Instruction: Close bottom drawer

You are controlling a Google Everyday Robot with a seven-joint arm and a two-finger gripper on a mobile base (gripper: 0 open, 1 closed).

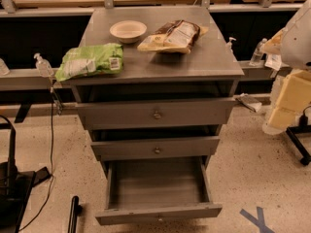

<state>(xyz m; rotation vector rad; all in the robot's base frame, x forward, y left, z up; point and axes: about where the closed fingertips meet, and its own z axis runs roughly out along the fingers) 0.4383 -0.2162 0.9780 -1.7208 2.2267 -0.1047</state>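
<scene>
The bottom drawer (pixel 158 212) of the grey cabinet (pixel 160 62) is pulled far out toward me. Its shallow grey box is open and holds nothing, and its small knob sits at the lower edge of the front panel. The two drawers above it, the top (pixel 156 113) and the middle (pixel 156 148), stand slightly out. My arm hangs at the right edge of the view, and my gripper (pixel 275 123) is at its lower end. The gripper is to the right of the cabinet, apart from it and well above the bottom drawer.
On the cabinet top lie a white bowl (pixel 128 31), a green bag (pixel 91 59) and a brown snack bag (pixel 172 35). Bottles stand on ledges at the left (pixel 43 64) and the right (pixel 257 52). A black stand (pixel 9 178) and a black post (pixel 74 212) are at the lower left. A blue tape cross (pixel 257 220) marks the floor.
</scene>
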